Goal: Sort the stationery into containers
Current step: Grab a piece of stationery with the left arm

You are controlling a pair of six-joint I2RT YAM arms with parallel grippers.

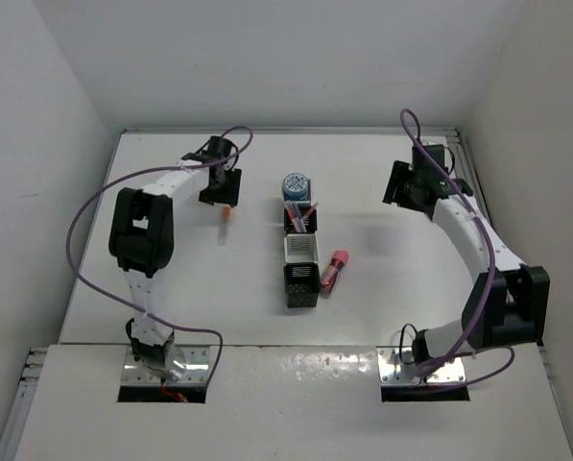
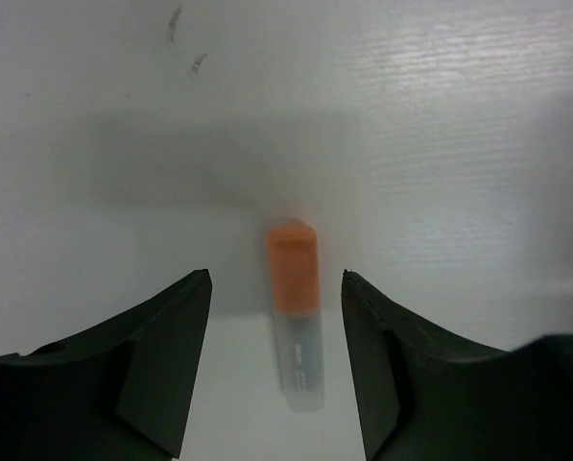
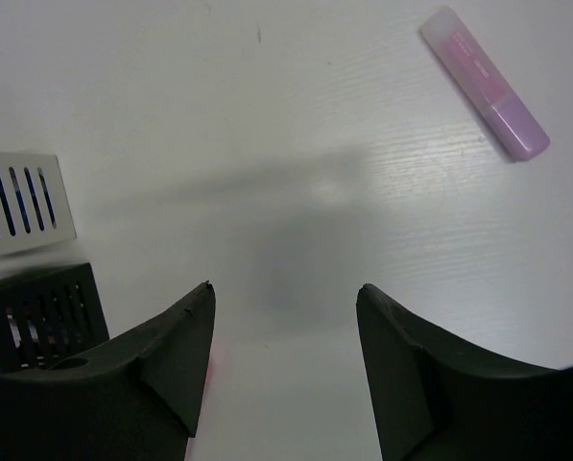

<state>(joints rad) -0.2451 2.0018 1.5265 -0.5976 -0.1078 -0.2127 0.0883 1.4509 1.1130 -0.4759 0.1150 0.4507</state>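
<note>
The left arm reaches out to the far left of the table (image 1: 171, 288), elbow raised and wrist tipped down. Its left gripper (image 2: 276, 284) hangs low over the white stick with orange cap (image 2: 294, 288), which lies flat on the matte white tabletop. The dark, wedge-shaped fingers (image 2: 161, 365) stand apart on either side of the stick, with a gap showing on each side, so the stick is straddled, not gripped.

The right arm curves up the right side, folded at the elbow. The right gripper (image 3: 286, 293) is likewise spread and holds nothing; only bare table lies between its fingers. A translucent lilac-pink marker (image 3: 485, 84) lies ahead of it.

The containers (image 1: 301, 252) form a joined row at mid-table, square cups in black mesh and slotted white. A blue-and-white roll (image 1: 297, 184) sits at the far end, thin pens (image 1: 305, 219) stand in the next black cup, and a stubby pink-red marker (image 1: 335, 271) lies just beside the row on its right.
</note>
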